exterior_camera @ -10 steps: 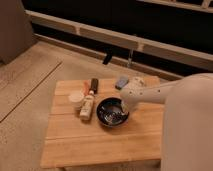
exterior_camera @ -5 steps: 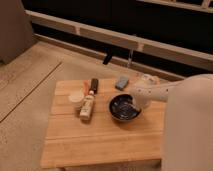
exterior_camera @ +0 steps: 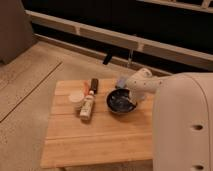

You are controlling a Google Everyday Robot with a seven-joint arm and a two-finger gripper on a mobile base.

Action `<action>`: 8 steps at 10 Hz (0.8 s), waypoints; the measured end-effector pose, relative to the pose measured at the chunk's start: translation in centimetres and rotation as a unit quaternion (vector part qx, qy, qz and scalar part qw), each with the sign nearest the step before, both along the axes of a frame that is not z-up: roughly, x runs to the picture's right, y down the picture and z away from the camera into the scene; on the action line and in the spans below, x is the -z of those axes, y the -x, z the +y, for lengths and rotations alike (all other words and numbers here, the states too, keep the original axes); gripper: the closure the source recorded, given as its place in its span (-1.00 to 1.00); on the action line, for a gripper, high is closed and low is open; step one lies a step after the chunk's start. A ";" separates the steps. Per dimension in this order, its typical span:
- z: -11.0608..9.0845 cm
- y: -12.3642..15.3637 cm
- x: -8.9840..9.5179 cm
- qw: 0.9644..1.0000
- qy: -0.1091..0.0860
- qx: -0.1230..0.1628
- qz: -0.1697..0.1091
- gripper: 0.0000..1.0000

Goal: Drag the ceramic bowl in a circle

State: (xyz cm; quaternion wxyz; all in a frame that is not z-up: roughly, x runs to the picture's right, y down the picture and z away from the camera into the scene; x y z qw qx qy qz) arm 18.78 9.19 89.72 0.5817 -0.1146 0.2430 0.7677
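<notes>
The ceramic bowl [exterior_camera: 120, 100] is sitting on the wooden counter [exterior_camera: 95, 142], toward its right side and nearer the far edge than the near one. The gripper [exterior_camera: 127, 94] is reaching in from the right, pressing at the bowl's far right rim; whether the jaws are clenched or released, I cannot tell. A small white cup [exterior_camera: 76, 99] is standing left of the bowl, well apart from it. Between them a pale bottle [exterior_camera: 87, 107] is lying on its side, with a dark bottle [exterior_camera: 94, 85] lying just beyond it.
</notes>
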 end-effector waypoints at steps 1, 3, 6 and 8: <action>0.0 0.0 0.0 1.000 0.001 0.000 0.000 0.79; 0.0 0.0 0.0 1.000 0.001 0.000 0.001 0.71; 0.1 0.0 0.0 1.000 0.001 0.000 0.001 0.13; 0.1 0.0 0.0 1.000 0.001 0.000 0.000 -0.15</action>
